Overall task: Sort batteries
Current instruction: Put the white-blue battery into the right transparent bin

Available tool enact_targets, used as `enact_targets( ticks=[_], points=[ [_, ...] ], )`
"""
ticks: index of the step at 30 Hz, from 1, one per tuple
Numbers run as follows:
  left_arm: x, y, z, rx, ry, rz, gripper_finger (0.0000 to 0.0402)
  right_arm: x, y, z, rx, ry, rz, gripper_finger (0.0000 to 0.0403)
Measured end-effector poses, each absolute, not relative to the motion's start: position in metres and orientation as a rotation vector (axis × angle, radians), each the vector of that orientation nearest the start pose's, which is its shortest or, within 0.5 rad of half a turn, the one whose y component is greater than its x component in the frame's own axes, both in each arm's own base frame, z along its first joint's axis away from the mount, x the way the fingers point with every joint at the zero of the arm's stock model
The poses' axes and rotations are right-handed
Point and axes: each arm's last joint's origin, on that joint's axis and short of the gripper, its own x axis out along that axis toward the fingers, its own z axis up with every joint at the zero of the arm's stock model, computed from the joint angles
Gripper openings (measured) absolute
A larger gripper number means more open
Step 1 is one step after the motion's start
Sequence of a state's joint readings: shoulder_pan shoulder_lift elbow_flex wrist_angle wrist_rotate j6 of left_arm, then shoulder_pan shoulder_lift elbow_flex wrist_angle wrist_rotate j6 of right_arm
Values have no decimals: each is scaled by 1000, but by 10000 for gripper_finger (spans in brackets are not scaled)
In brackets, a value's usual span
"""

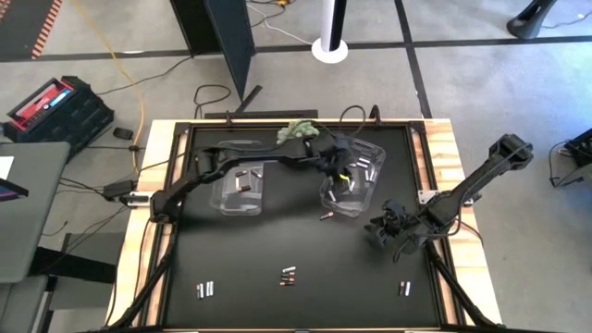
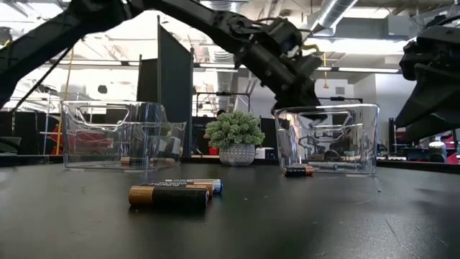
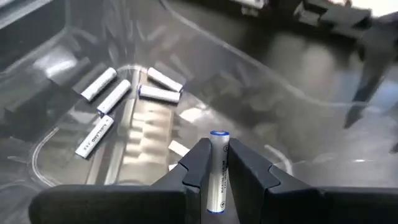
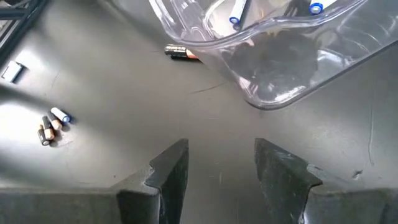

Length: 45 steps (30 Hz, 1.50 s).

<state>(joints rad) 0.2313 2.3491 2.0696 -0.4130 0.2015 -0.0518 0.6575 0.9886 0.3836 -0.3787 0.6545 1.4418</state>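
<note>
Left wrist view: left hand (image 3: pixel 219 171) clamps a white battery (image 3: pixel 217 174), label unreadable; right hand (image 4: pixel 217 165) gapes.

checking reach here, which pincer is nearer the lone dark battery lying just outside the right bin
Right. The right pincer hangs open just beside the dark battery. The left pincer is over the right bin, shut on a pale battery.

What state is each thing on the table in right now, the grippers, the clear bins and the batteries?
Left gripper: shut on a pale silver-white battery, above the right clear plastic bin.
Right gripper: open, empty, beside that bin.
Right clear plastic bin: upright, holding pale batteries.
Left clear plastic bin: upright, holding dark batteries.
Dark copper-ended battery: lying loose outside the right bin.
Loose batteries: lying unsorted near the table's front.
</note>
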Motion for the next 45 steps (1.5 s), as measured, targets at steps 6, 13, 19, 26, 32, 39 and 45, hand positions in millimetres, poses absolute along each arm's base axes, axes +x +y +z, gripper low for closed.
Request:
enact_targets(
  ticks=[6,13,19,26,32,39,45],
  points=[
    [525,117,205,-206,749,46,45,138,84,159,780,590,-520,201],
    [523,117,203,-118,782,59,45,138,84,159,792,588,-524,201],
    [522,112,201,-73,818,33,45,138,85,159,794,587,-524,201],
    [522,107,201,-5,831,37,46,139,85,159,808,578,-517,201],
    [522,107,200,-5,839,47,46,139,85,160,819,574,-517,201],
    [521,107,199,-7,857,54,46,140,86,160,826,569,-514,201],
    [520,108,199,-5,858,58,46,140,86,160,827,568,-513,201]
  ],
)
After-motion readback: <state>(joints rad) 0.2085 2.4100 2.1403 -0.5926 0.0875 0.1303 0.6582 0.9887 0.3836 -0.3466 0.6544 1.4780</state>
